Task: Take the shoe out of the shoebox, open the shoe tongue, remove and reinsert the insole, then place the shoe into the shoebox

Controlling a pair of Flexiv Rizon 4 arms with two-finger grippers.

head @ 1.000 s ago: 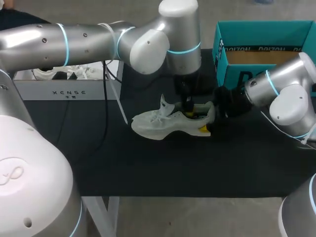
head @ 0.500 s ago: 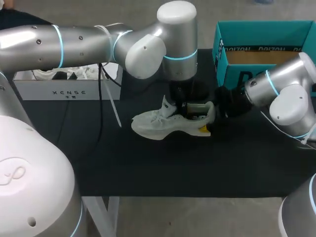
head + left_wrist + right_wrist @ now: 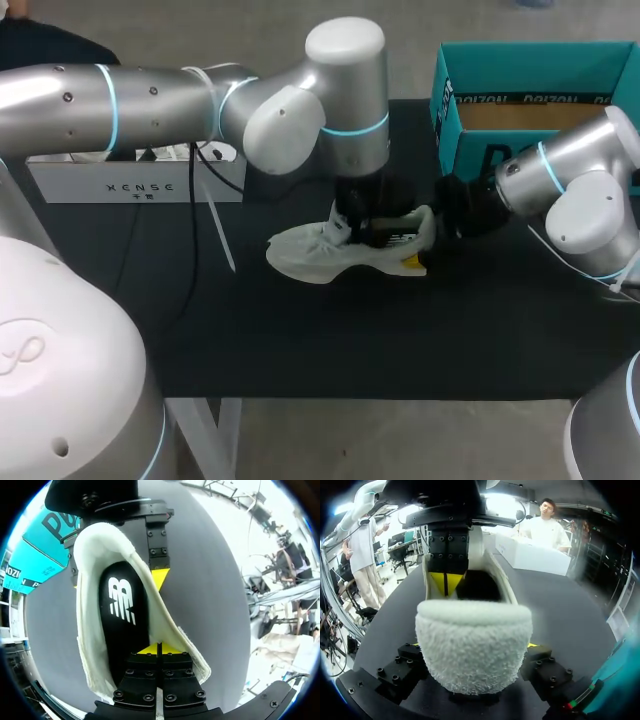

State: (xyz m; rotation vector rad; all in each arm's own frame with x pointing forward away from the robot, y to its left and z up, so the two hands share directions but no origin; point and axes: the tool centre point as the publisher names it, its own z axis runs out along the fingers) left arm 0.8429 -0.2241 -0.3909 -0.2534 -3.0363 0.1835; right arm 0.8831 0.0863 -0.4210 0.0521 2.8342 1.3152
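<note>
A white shoe (image 3: 320, 252) stands upright on the black mat, toe to the left. My left gripper (image 3: 363, 226) comes down into its opening. In the left wrist view the left gripper (image 3: 158, 650) is shut, its yellow tips together on the black insole (image 3: 121, 615) inside the white collar (image 3: 165, 625). My right gripper (image 3: 432, 237) grips the heel from the right. In the right wrist view the fuzzy white heel (image 3: 472, 652) fills the space between the fingers (image 3: 402, 667), which press on it from both sides. The teal shoebox (image 3: 530, 95) stands open at the back right.
A white box (image 3: 135, 178) with another shoe in it stands at the back left, with cables hanging beside it. The black mat (image 3: 350, 330) has free room in front of the shoe. The shoebox is close behind my right arm.
My left arm has swung left and lowered, sliding its shut gripper along the shoe's opening toward the toe. The upright tongue now lies lower. The right arm and shoe stayed put.
</note>
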